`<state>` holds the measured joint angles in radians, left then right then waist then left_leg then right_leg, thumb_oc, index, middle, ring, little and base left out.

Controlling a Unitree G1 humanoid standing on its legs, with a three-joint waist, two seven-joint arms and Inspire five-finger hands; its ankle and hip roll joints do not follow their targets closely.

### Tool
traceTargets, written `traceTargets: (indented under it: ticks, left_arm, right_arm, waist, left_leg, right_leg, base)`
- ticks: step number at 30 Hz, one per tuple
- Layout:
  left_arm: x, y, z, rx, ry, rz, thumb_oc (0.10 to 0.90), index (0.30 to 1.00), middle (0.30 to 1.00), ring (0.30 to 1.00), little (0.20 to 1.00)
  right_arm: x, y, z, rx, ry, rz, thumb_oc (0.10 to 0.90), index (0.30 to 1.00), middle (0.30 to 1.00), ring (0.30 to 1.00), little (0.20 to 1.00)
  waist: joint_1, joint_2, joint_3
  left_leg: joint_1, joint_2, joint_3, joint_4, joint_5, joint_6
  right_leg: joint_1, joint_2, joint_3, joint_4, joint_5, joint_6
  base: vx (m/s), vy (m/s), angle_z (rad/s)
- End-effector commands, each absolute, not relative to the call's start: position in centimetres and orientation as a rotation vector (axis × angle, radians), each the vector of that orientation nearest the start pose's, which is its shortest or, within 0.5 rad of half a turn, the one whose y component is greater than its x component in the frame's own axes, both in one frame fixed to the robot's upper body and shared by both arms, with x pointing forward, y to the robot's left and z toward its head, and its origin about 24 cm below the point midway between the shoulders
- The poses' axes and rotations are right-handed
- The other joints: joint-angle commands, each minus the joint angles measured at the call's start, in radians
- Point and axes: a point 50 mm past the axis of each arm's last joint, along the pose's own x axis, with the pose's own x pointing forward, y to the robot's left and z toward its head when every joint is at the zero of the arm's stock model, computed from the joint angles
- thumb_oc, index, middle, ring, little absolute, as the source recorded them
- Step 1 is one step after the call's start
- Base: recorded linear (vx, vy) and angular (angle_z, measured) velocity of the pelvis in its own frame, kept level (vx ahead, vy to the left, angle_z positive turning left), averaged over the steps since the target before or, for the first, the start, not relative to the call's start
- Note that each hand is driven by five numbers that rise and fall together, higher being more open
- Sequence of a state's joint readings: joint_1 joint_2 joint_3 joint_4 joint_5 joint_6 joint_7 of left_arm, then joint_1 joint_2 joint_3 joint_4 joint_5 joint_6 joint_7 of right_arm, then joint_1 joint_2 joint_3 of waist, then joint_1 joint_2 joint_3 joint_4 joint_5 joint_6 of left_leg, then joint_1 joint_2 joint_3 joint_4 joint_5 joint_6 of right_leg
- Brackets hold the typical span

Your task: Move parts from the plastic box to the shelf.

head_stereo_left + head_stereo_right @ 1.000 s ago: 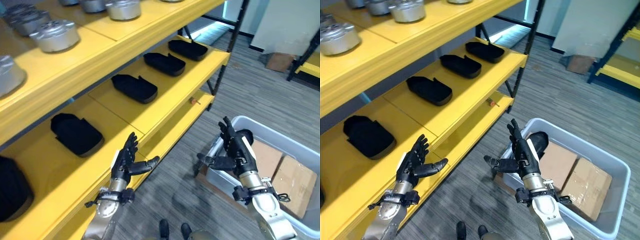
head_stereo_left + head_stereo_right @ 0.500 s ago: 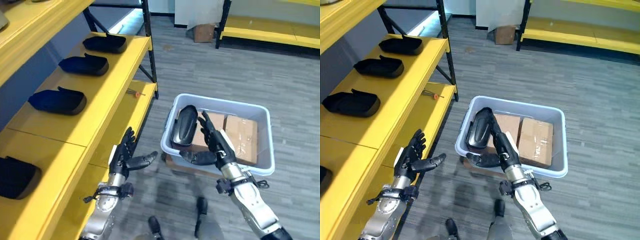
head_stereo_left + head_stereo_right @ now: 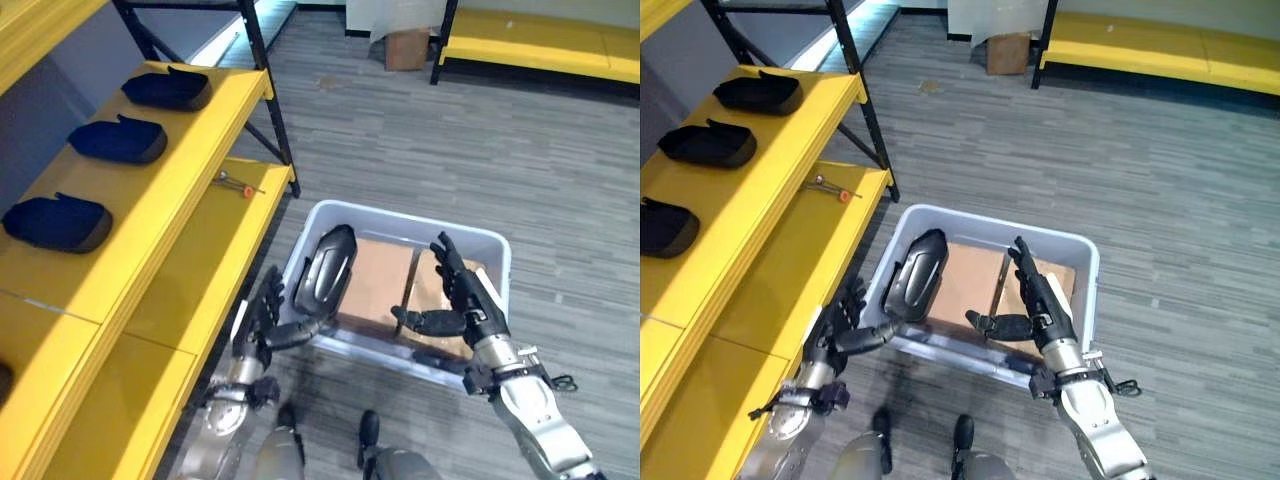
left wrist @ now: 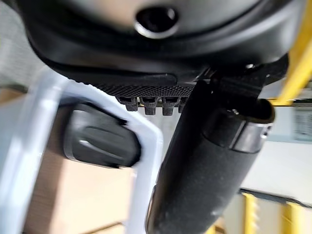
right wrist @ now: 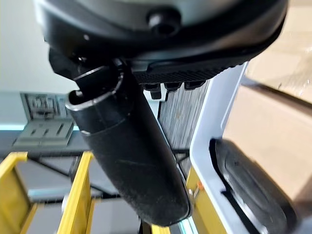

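Note:
A pale plastic box (image 3: 400, 214) stands on the floor beside the yellow shelf (image 3: 190, 160). One black moulded part (image 3: 325, 268) leans inside its left end, also seen as the black part (image 4: 100, 139) past my left thumb. My left hand (image 3: 262, 325) is open at the box's near left corner, thumb towards the rim. My right hand (image 3: 462, 305) is open over the box's right half, above a cardboard carton (image 3: 440, 285), holding nothing. Three similar black parts (image 3: 110, 140) lie in a row on the shelf.
A second cardboard carton (image 3: 372, 280) fills the box's middle. A small hand tool (image 3: 238, 182) lies on the lower shelf board. Another yellow rack (image 3: 540, 55) and a cardboard box (image 3: 405, 45) stand at the back. Grey floor lies open to the right.
The camera has swung from the shelf down to the box. My right hand has moved from beside the black part to over the right carton; my left hand has moved across to the box's corner.

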<state>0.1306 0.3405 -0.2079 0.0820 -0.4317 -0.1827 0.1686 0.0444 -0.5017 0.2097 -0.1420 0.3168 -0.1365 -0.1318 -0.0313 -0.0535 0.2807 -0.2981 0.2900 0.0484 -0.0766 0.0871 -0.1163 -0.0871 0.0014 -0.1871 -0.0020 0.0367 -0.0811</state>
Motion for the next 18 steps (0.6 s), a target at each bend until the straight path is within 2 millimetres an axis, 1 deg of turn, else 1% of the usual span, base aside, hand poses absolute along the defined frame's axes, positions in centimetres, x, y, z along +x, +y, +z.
traceTargets:
  ticks: [1,2,3,4,5,6,8,9,11,12,14,15,16,18]
  left_arm:
    - [23.2,19.0,5.9,-0.152,-0.168,0.022,0.900,1.000,1.000,1.000,1.000]
    - [23.3,18.9,6.1,-0.147,-0.177,0.015,0.900,1.000,1.000,1.000,1.000]
    - [23.3,19.0,6.4,-0.140,-0.185,0.006,0.900,1.000,1.000,1.000,1.000]
    - [23.2,19.1,6.6,-0.129,-0.191,-0.002,0.900,1.000,1.000,1.000,1.000]
    - [23.2,19.1,6.6,-0.128,-0.191,-0.002,0.900,1.000,1.000,1.000,1.000]
    - [23.4,19.4,7.1,-0.104,-0.214,0.000,0.900,1.000,1.000,1.000,1.000]
    - [23.7,19.7,7.5,-0.097,-0.234,0.020,0.900,1.000,1.000,1.000,1.000]
    - [24.0,19.7,7.8,-0.099,-0.247,0.046,0.900,1.000,1.000,1.000,1.000]
    - [24.0,19.7,7.9,-0.096,-0.252,0.051,0.900,1.000,1.000,1.000,1.000]
    - [24.0,19.6,8.1,-0.095,-0.258,0.056,0.900,1.000,1.000,1.000,1.000]
    - [24.1,19.6,8.3,-0.093,-0.266,0.056,0.900,1.000,1.000,1.000,1.000]
    - [24.2,19.4,8.6,-0.089,-0.277,0.051,0.900,1.000,1.000,1.000,1.000]
    - [24.2,19.4,8.6,-0.089,-0.278,0.051,0.900,1.000,1.000,1.000,1.000]
    - [24.3,19.3,9.0,-0.090,-0.295,0.049,0.900,1.000,1.000,1.000,1.000]
  right_arm:
    - [23.8,-17.8,12.6,-0.137,-0.417,0.183,0.900,1.000,1.000,1.000,1.000]
    - [23.9,-17.8,12.6,-0.135,-0.417,0.179,0.900,1.000,1.000,1.000,1.000]
    - [24.0,-17.8,12.6,-0.119,-0.415,0.172,0.900,1.000,1.000,1.000,1.000]
    - [24.1,-17.9,12.5,-0.112,-0.409,0.167,0.900,1.000,1.000,1.000,1.000]
    - [24.1,-17.9,12.5,-0.111,-0.409,0.167,0.900,1.000,1.000,1.000,1.000]
    - [24.6,-17.6,12.4,-0.108,-0.407,0.157,0.900,1.000,1.000,1.000,1.000]
    - [25.4,-17.5,12.3,-0.111,-0.405,0.117,0.900,1.000,1.000,1.000,1.000]
    - [26.0,-17.5,12.5,-0.114,-0.415,0.069,0.900,1.000,1.000,1.000,1.000]
    - [26.1,-17.6,12.6,-0.124,-0.423,0.054,0.900,1.000,1.000,1.000,1.000]
    - [26.5,-17.8,12.9,-0.174,-0.439,0.012,0.900,1.000,1.000,1.000,1.000]
    - [26.7,-17.9,13.0,-0.198,-0.444,-0.005,0.900,1.000,1.000,1.000,1.000]
    - [27.2,-18.3,13.3,-0.297,-0.457,-0.038,0.900,1.000,1.000,1.000,1.000]
    - [27.2,-18.2,13.3,-0.298,-0.458,-0.038,0.900,1.000,1.000,1.000,1.000]
    - [27.9,-18.5,13.9,-0.403,-0.482,-0.065,0.900,1.000,1.000,1.000,1.000]
  waist:
    - [-0.008,0.040,-0.035]
    - [-0.008,0.040,-0.030]
    - [-0.004,0.035,-0.026]
    - [-0.009,0.032,-0.021]
    - [-0.007,0.030,-0.021]
    - [-0.002,0.019,-0.005]
    - [0.004,0.009,0.010]
    - [0.008,0.005,0.021]
    - [0.009,0.002,0.023]
    - [0.013,0.002,0.033]
    - [0.015,0.001,0.035]
    - [0.019,0.002,0.047]
    - [0.018,0.002,0.046]
    - [0.023,0.001,0.060]
  left_leg:
    - [0.165,-0.036,0.094,0.005,0.089,0.000]
    - [0.163,-0.049,0.095,0.019,0.079,0.005]
    - [0.158,-0.066,0.105,0.035,0.065,0.013]
    - [0.153,-0.077,0.120,0.043,0.057,0.016]
    - [0.153,-0.079,0.122,0.045,0.055,0.017]
    - [0.143,-0.100,0.148,0.055,0.037,0.028]
    - [0.118,-0.124,0.165,0.070,0.019,0.041]
    - [0.087,-0.149,0.173,0.083,0.005,0.054]
    - [0.076,-0.154,0.173,0.084,0.003,0.058]
    - [0.055,-0.166,0.176,0.083,0.002,0.063]
    - [0.041,-0.171,0.176,0.085,0.002,0.066]
    - [0.025,-0.176,0.173,0.086,0.002,0.068]
    - [0.022,-0.176,0.172,0.087,0.002,0.068]
    - [0.006,-0.178,0.166,0.091,0.004,0.068]
  right_leg:
    - [0.043,-0.127,0.020,-0.085,0.018,0.181]
    - [0.037,-0.138,0.026,-0.085,0.027,0.186]
    - [0.030,-0.153,0.044,-0.085,0.038,0.194]
    - [0.025,-0.166,0.051,-0.085,0.047,0.199]
    - [0.023,-0.167,0.054,-0.085,0.047,0.200]
    - [0.000,-0.191,0.067,-0.085,0.065,0.213]
    - [-0.031,-0.216,0.078,-0.085,0.083,0.226]
    - [-0.063,-0.241,0.077,-0.085,0.099,0.239]
    - [-0.074,-0.248,0.077,-0.085,0.103,0.244]
    - [-0.093,-0.260,0.074,-0.085,0.112,0.250]
    - [-0.105,-0.265,0.071,-0.085,0.117,0.252]
    - [-0.117,-0.272,0.066,-0.085,0.123,0.255]
    - [-0.119,-0.273,0.065,-0.085,0.123,0.256]
    - [-0.131,-0.276,0.058,-0.085,0.128,0.255]
  base:
    - [0.11,0.207,-0.84]
    - [0.11,0.231,-0.84]
    - [0.16,0.328,-0.65]
    - [0.10,0.223,-0.37]
    - [0.08,0.262,-0.45]
    - [0.05,0.246,-0.34]
    - [0.06,0.289,-0.43]
    - [0.05,0.217,-0.41]
    - [0.03,0.118,-0.02]
    - [0.01,0.060,0.12]
    - [0.01,0.039,0.11]
    - [0.01,0.011,0.14]
    - [0.01,0.007,0.11]
    - [-0.01,-0.027,0.04]
